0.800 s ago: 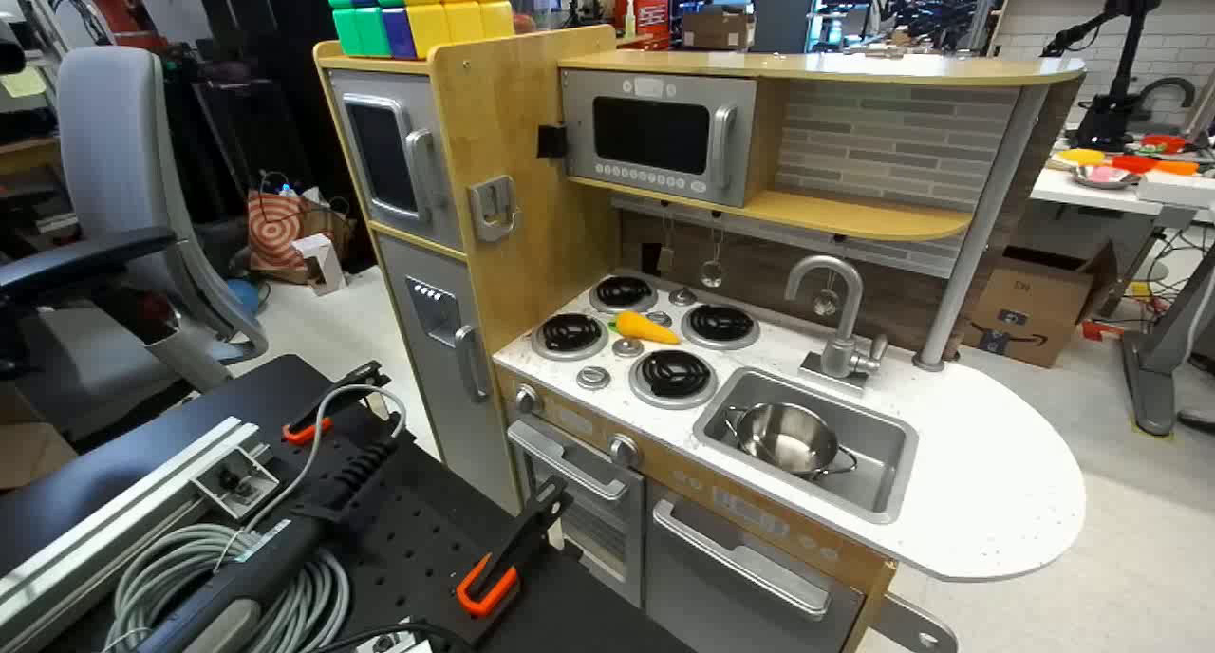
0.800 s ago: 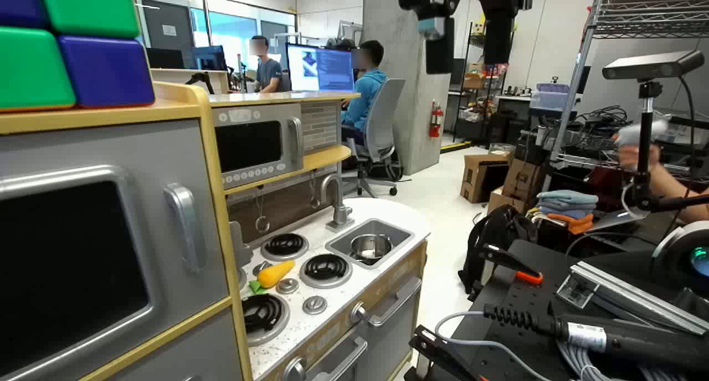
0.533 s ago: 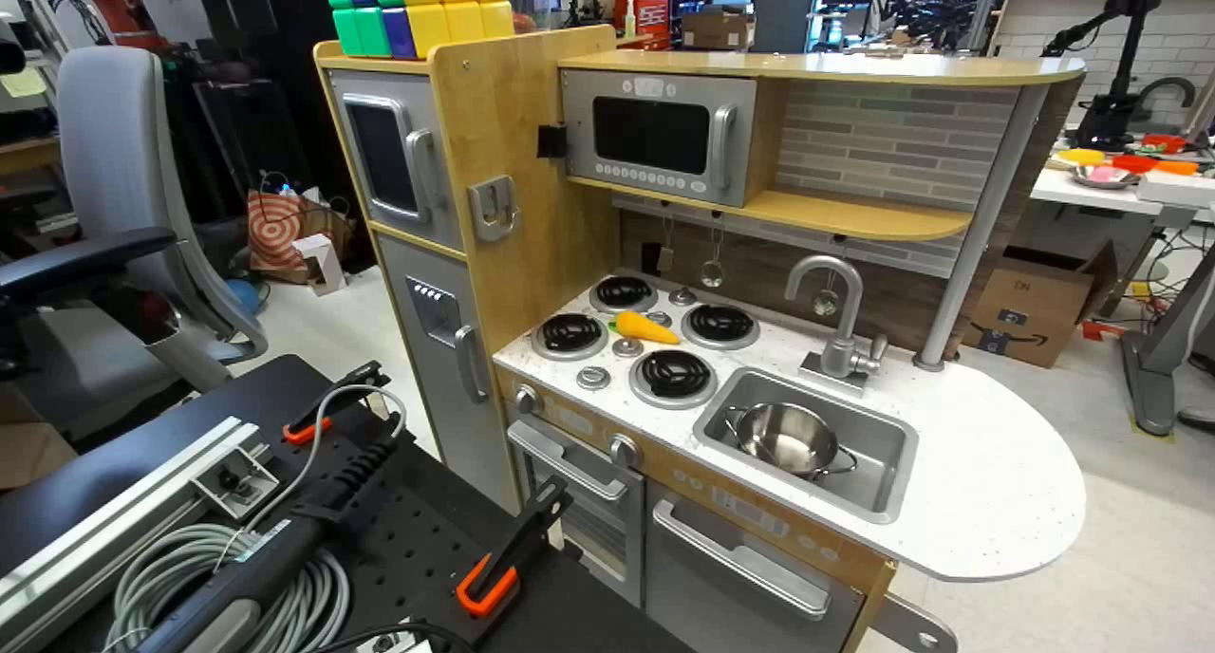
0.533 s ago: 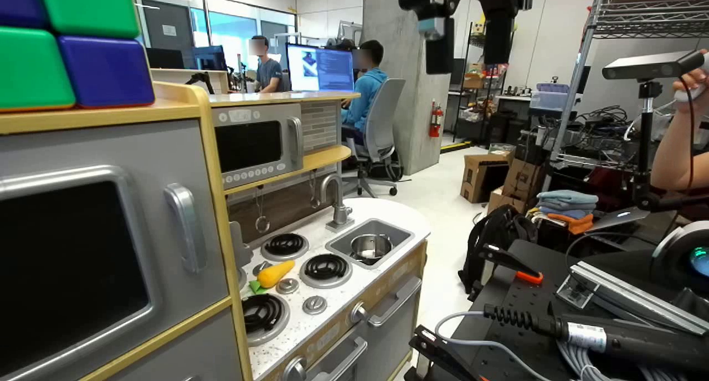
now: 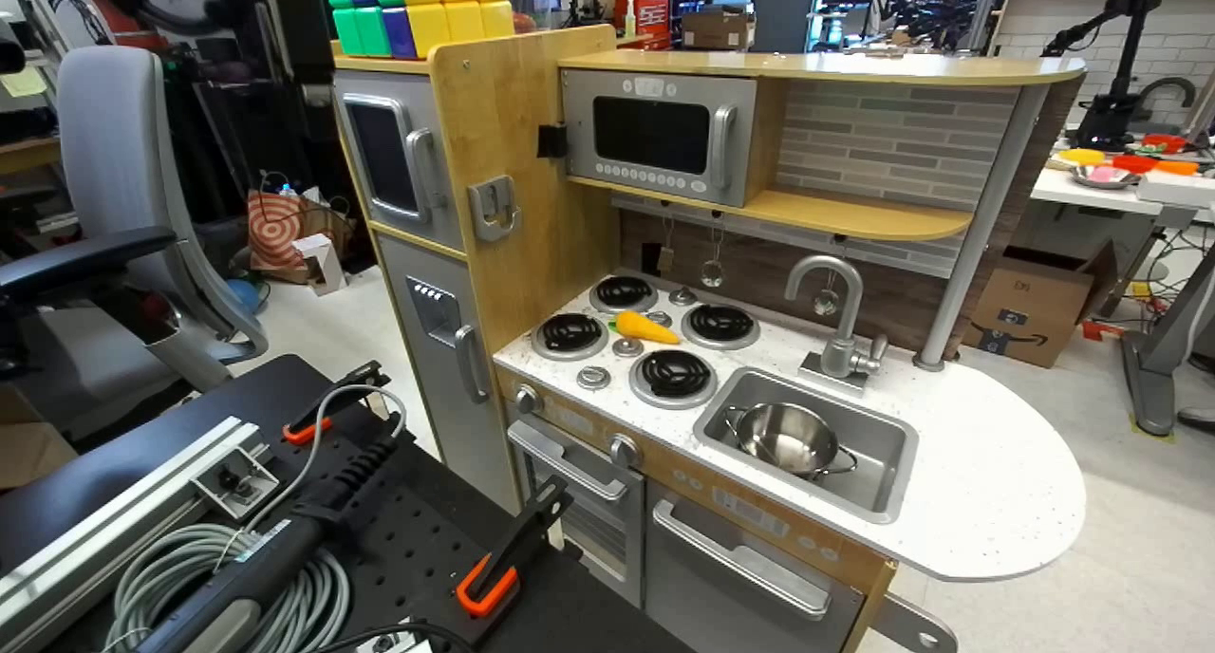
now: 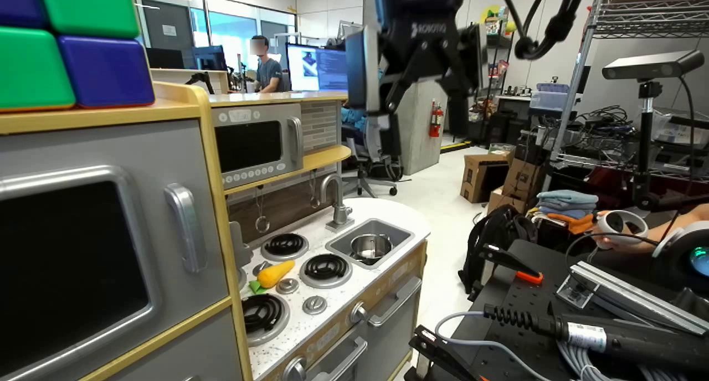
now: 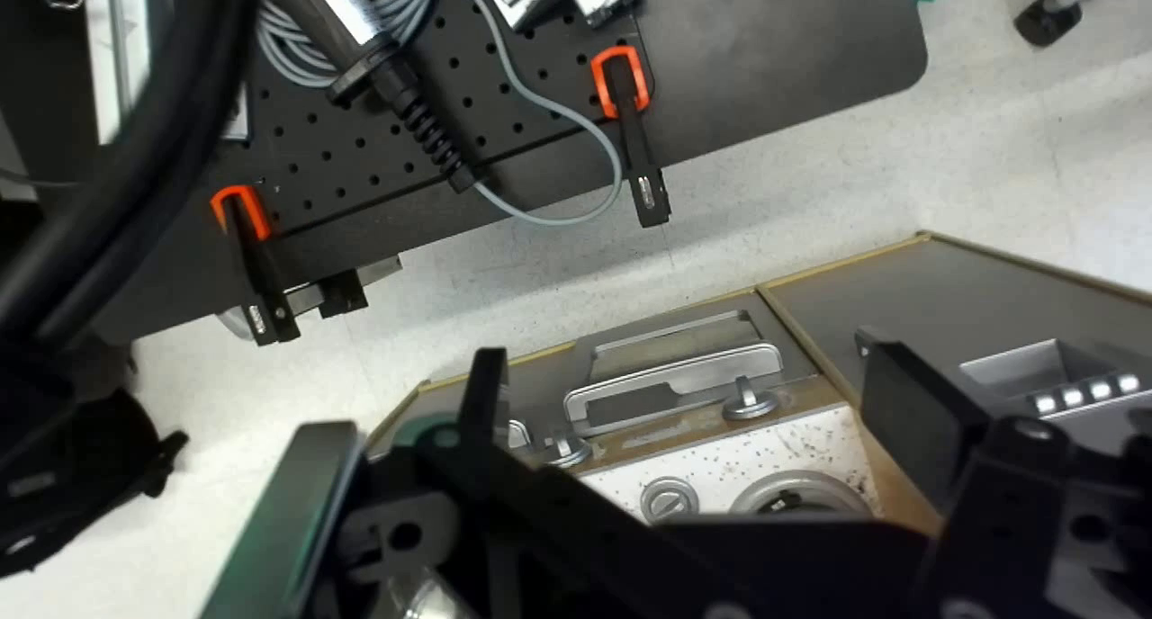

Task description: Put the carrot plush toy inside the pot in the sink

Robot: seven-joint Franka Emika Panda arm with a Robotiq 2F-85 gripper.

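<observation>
The carrot plush toy lies on the white stovetop among the burners and knobs; it also shows in an exterior view with its green leaf end towards the tall cabinet. The silvery pot sits upright in the grey sink; pot and sink show in both exterior views, and I see nothing in the pot. My gripper hangs in the air well above the counter, fingers down. In the wrist view the gripper is open and empty. Carrot, pot and sink are not visible there.
The tall cabinet stands beside the burners. The microwave and shelf overhang the back. The faucet rises behind the sink. A black table with clamps and cable stands in front. Colored blocks sit on top.
My gripper has moved lower and to the left in an exterior view and looks larger. A dark part of the arm has entered an exterior view at top left. Carrot and pot have not moved.
</observation>
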